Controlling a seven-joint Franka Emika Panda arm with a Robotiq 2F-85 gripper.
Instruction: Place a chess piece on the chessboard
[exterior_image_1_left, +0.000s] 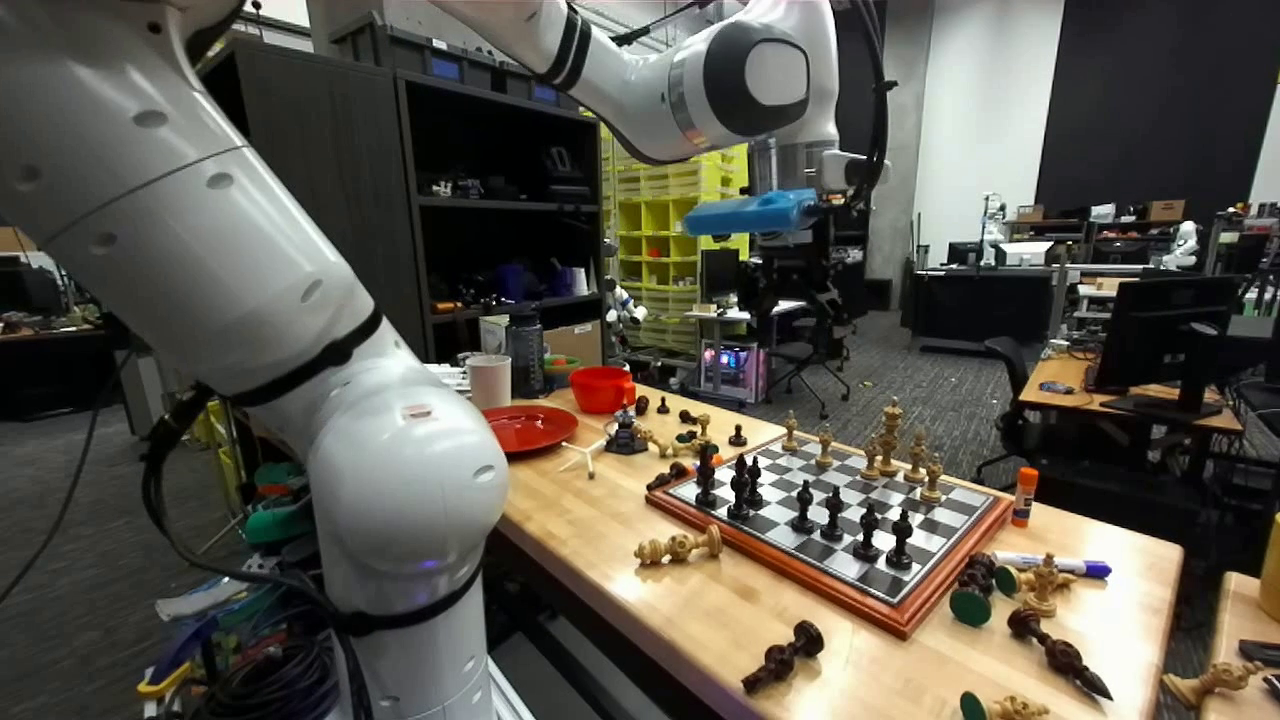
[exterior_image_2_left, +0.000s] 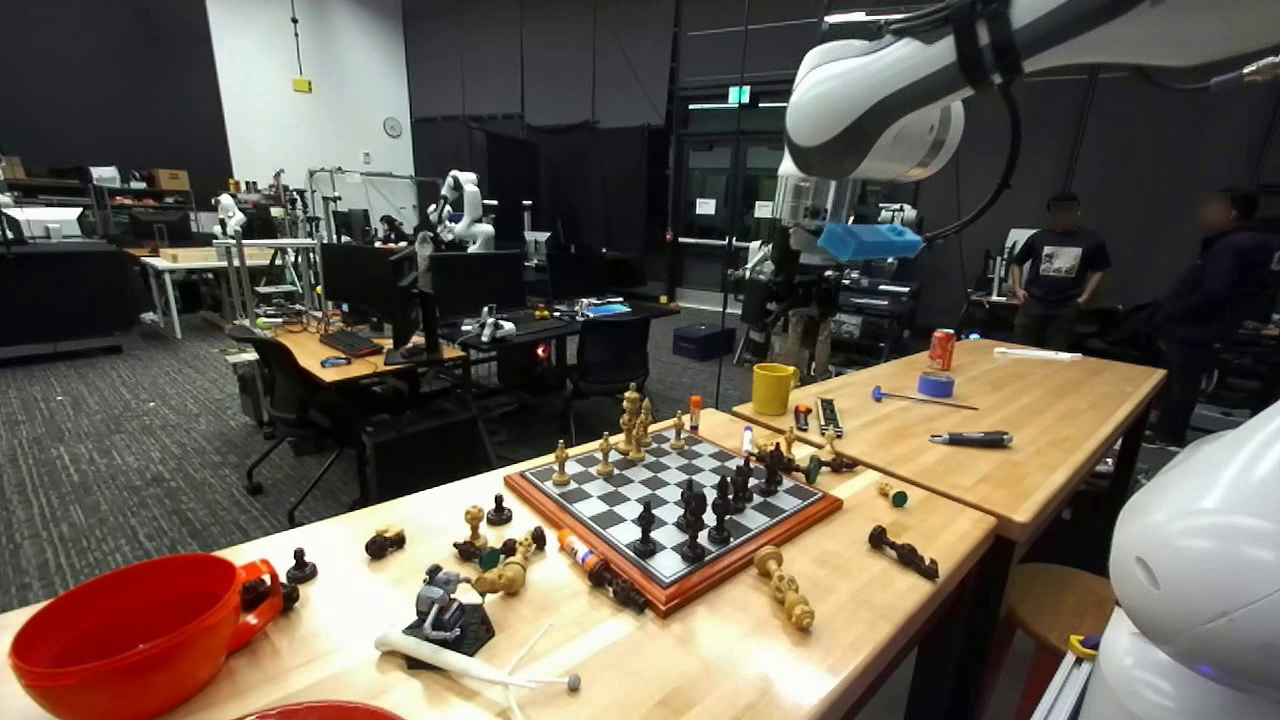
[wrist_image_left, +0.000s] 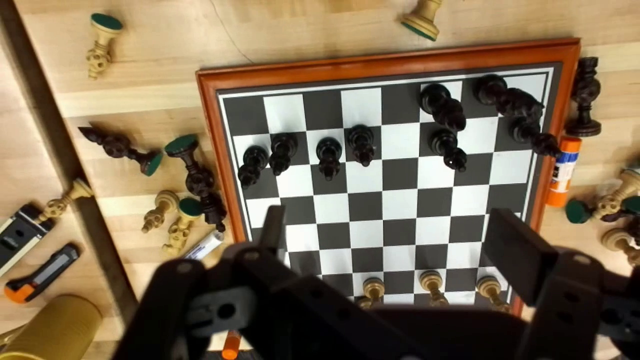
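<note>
The chessboard (exterior_image_1_left: 778, 567) lies on the wooden table, also in an exterior view (exterior_image_2_left: 725, 577) and the wrist view (wrist_image_left: 390, 61). Several dark pieces (wrist_image_left: 328, 155) stand near one side, several light pieces (wrist_image_left: 432, 285) near the opposite side. A light piece (exterior_image_1_left: 680, 545) and a dark piece (exterior_image_1_left: 783, 657) lie on the table beside the board; they also show in an exterior view, light (exterior_image_2_left: 785, 588) and dark (exterior_image_2_left: 903, 552). More loose pieces lie around the board. My gripper (wrist_image_left: 390, 222) is open and empty, high above the board; it also shows in both exterior views (exterior_image_1_left: 800, 285) (exterior_image_2_left: 800, 290).
A red cup (exterior_image_2_left: 130, 630), a red plate (exterior_image_1_left: 530, 428) and a small figurine (exterior_image_2_left: 440, 605) stand on the same table. Orange glue sticks (exterior_image_1_left: 1024, 495) (wrist_image_left: 562, 172) and a marker (exterior_image_1_left: 1050, 563) lie or stand by the board. A yellow mug (exterior_image_2_left: 772, 388) is on the adjoining table, across a gap.
</note>
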